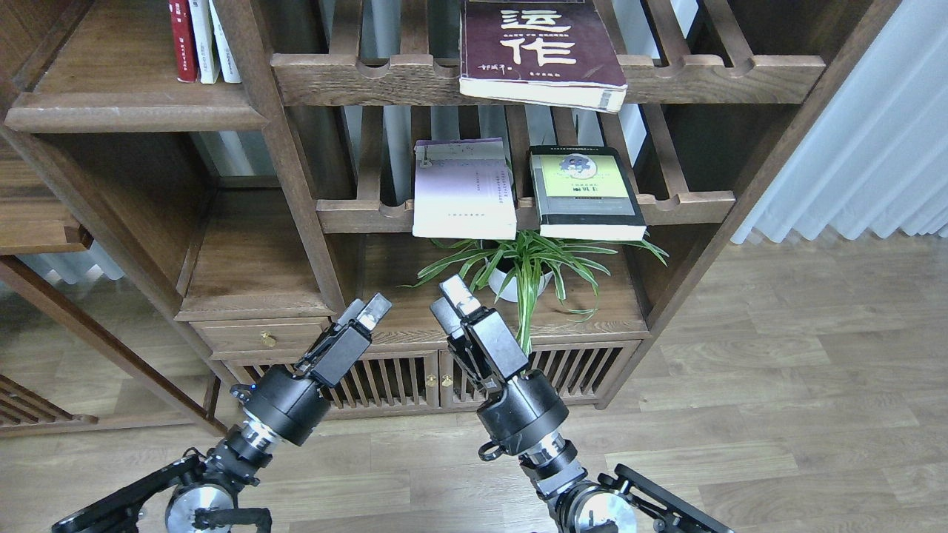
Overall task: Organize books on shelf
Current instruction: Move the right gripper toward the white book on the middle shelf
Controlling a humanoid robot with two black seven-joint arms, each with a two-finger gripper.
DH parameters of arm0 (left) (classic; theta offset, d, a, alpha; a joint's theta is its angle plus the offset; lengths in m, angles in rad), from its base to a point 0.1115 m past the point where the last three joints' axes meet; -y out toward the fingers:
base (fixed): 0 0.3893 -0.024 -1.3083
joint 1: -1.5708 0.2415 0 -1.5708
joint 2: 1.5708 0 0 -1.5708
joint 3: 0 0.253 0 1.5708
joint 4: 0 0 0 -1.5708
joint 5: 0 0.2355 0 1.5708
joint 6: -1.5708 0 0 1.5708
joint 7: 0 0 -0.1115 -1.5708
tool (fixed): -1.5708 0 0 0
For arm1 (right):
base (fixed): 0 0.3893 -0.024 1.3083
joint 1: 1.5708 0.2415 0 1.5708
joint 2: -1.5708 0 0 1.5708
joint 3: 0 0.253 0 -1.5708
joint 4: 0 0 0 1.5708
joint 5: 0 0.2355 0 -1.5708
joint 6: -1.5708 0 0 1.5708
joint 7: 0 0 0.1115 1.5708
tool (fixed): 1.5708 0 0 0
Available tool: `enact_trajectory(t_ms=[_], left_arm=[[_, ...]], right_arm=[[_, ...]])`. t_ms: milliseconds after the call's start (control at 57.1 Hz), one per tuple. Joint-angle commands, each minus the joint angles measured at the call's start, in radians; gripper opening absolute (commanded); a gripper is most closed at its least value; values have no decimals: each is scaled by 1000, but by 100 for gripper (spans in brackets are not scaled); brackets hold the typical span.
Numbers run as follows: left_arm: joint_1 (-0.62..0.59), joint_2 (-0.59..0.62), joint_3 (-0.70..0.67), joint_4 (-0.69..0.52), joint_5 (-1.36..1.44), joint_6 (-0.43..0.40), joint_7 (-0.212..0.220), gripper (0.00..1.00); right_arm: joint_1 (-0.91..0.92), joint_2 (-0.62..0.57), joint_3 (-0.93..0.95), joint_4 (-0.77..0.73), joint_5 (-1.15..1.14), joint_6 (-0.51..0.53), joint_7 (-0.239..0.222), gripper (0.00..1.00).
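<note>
Three books lie flat on the slatted racks of the bookcase. The thick maroon book [541, 52] with white characters overhangs the upper rack. Below it, the pale lilac-white book [463, 194] and the black-bordered book [585, 194] with a yellow-green panel sit side by side on the lower rack. The solid shelf [126, 111] is at the top left. My left gripper [368, 311] and right gripper [454, 296] hover low in front of the cabinet, well below the books and holding nothing. Their fingers cannot be told apart.
A red book and two white ones [200, 41] stand upright on the top-left shelf. A potted spider plant [522, 270] stands under the lower rack, just behind my right gripper. Drawers and slatted doors [415, 377] fill the base. A curtain [874, 148] hangs at the right.
</note>
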Motion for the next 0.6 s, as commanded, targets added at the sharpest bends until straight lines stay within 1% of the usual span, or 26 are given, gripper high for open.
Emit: enact_trajectory(t_ms=[0,193,420,578], left_arm=[[0,9,-14,6,0,0,0,100],[-10,12,-46,26,0,0,0,100],[-30,4,-52,34,0,0,0,100],[-30,-3,-72,36,-3,0,0,100]], right_arm=[[2,0,1,-1,0,0,0,99],[7,0,4,-6,-2,0,2,99],[22,0,-7,-12,-14,0,0,99],[65,0,-8,-52,-11,0,2,99]])
